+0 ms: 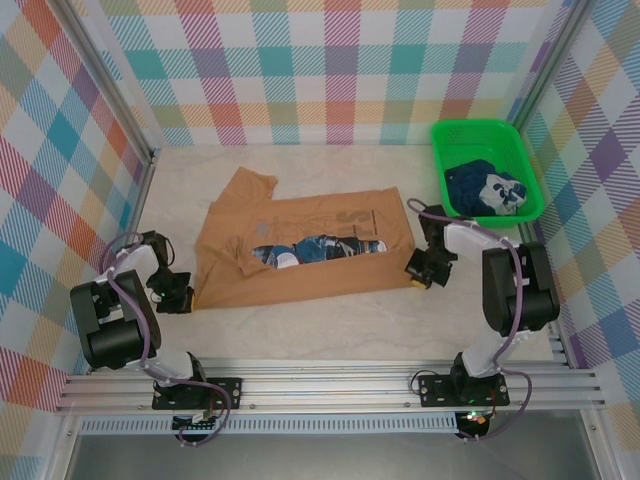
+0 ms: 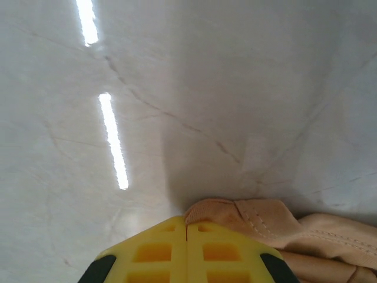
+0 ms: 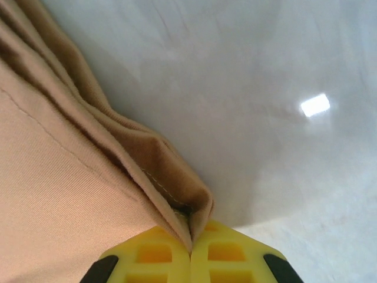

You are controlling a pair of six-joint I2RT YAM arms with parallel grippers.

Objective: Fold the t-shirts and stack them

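A tan-brown t-shirt (image 1: 300, 250) with a blue and white print lies partly folded in the middle of the table. My left gripper (image 1: 172, 295) sits at its near left corner. In the left wrist view that gripper (image 2: 187, 223) is shut, with a hemmed corner of the tan cloth (image 2: 265, 227) bunched at its tips. My right gripper (image 1: 420, 272) is at the shirt's near right corner. There the gripper (image 3: 190, 247) is shut, with a fold of the tan shirt (image 3: 70, 194) pinched between its yellow fingers. A dark navy t-shirt (image 1: 485, 187) with white print lies crumpled in the basket.
A green plastic basket (image 1: 500, 135) stands at the back right corner of the pale table (image 1: 330, 320). Checked walls close in the left, back and right sides. A metal rail (image 1: 330, 385) runs along the near edge, carrying both arm bases.
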